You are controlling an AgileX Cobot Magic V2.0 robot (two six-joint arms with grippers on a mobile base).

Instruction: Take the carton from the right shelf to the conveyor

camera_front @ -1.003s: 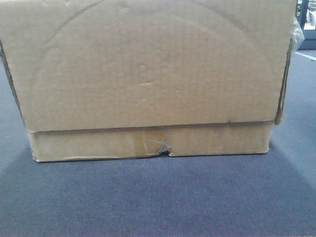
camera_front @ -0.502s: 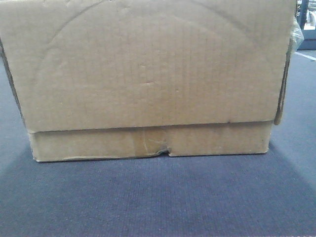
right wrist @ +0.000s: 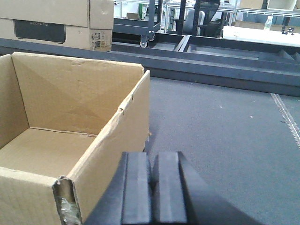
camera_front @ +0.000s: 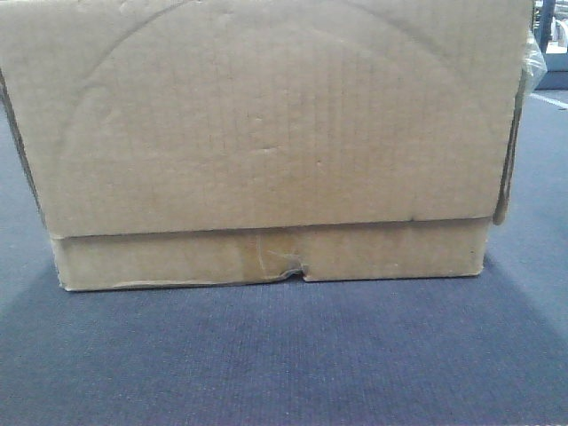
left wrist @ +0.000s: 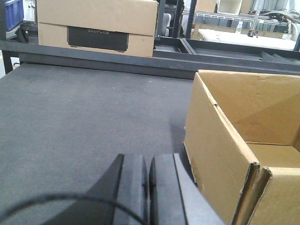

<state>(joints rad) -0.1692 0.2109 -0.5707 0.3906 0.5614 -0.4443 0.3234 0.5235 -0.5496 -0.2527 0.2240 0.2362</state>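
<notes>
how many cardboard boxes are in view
2. The open tan corrugated carton sits on the dark grey woven belt between both grippers. A closed tan box with a black label stands beyond the belt's far edge. More may be hidden.

So the carton (camera_front: pixel 266 133) is a plain tan cardboard box sitting flat and upright on the dark grey woven conveyor (camera_front: pixel 284 355). It fills the upper part of the front view, top open, with a small tear at the lower flap seam, middle of frame.

bg cardboard boxes (left wrist: pixel 96 26), dark metal frames (right wrist: pixel 187 18)
</notes>
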